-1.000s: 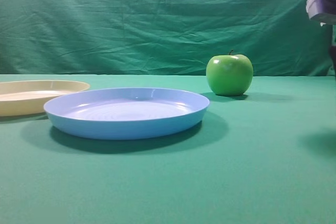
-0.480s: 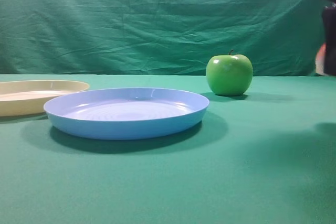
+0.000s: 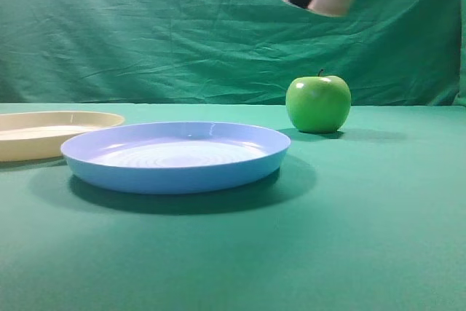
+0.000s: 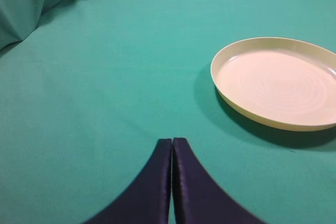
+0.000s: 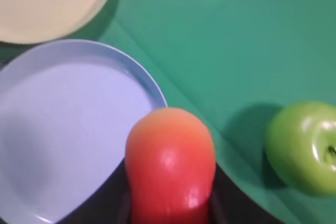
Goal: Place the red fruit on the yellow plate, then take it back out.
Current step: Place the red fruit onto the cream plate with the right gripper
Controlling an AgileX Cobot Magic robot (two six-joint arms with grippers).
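Right wrist view shows the red fruit [image 5: 170, 163] pinched in the right gripper [image 5: 169, 203], carried in the air over the table's green cloth [image 3: 364, 238], above the near rim of the blue plate [image 5: 68, 124], with the green apple [image 5: 304, 148] off to one side. The yellow plate [image 5: 50, 3] lies beyond the blue one, toward the table's left edge, so the carry should cross the blue plate entirely before lowering, release only low over the cream centre, and keep clear of both rims. The left gripper [image 4: 172, 182] rests with its tips pressed together near that plate.
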